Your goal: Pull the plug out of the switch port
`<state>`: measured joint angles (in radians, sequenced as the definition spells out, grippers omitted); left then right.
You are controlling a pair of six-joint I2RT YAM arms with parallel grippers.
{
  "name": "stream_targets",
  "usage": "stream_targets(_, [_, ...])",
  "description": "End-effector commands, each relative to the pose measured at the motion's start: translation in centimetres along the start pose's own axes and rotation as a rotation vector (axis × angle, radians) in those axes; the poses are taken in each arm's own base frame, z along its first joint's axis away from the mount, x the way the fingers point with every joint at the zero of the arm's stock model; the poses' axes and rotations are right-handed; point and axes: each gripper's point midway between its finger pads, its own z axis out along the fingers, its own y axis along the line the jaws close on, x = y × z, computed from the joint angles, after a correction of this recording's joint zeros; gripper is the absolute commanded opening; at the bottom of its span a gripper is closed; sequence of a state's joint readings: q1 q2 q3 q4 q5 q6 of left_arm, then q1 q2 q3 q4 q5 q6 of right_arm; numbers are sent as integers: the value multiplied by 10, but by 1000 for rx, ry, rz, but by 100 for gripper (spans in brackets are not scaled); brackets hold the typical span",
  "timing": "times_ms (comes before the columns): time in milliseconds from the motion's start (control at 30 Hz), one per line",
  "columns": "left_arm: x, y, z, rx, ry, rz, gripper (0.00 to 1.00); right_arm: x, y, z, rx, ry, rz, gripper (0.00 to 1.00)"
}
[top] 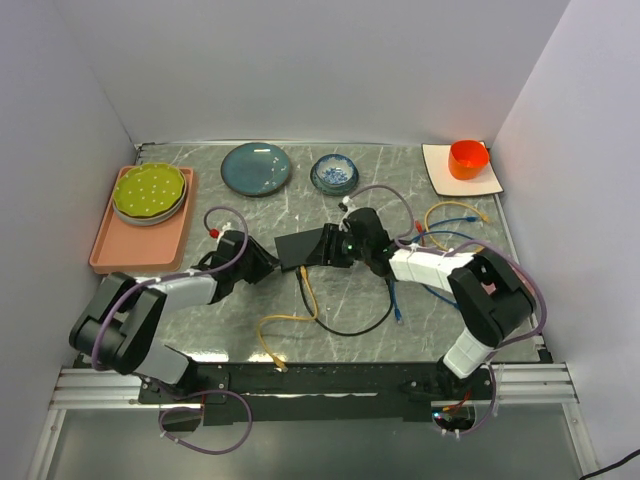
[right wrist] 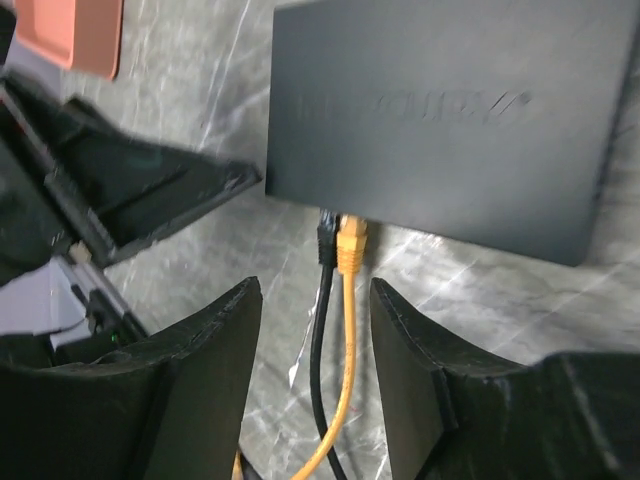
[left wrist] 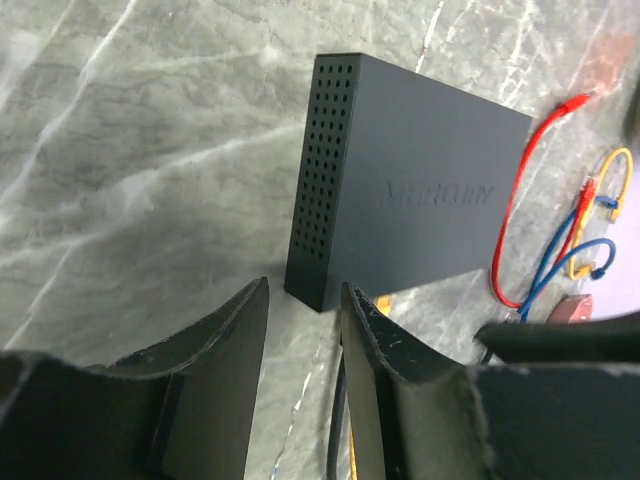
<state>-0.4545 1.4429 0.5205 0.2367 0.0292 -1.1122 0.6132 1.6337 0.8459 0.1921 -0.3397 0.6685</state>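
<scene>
The switch [top: 303, 248] is a flat matte-black box at the table's middle; it also shows in the left wrist view [left wrist: 420, 190] and the right wrist view [right wrist: 440, 120]. A yellow plug [right wrist: 351, 245] and a black plug [right wrist: 325, 238] sit side by side in its near edge. My right gripper [right wrist: 315, 290] is open, and its fingers are still higher than the cables, with nothing between them. My left gripper [left wrist: 305, 300] is open and empty, its tips at the switch's perforated end corner. In the top view the left gripper [top: 262, 262] and right gripper [top: 345, 246] flank the switch.
The yellow cable [top: 290, 322] and black cable [top: 360, 322] trail toward the near edge. Loose red, blue and yellow cables [left wrist: 560, 215] lie to the right. A pink tray [top: 140, 235] with a green plate, a blue plate [top: 256, 167], a small bowl [top: 334, 173] and an orange cup [top: 468, 158] stand at the back.
</scene>
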Motion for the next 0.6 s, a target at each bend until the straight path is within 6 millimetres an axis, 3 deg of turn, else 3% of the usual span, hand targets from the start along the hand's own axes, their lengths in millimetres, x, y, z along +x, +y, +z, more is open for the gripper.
stream_targets(0, [-8,-22,9,48,1,-2,41,4,9,6,-65,-13,-1,53])
stream_targets(233, [-2,-17,28,15,45,-1,40,28,-7,17,-22,15,28,50])
stream_targets(567, [-8,-22,39,11,43,5,40,32,-19,36,12,49,43,50])
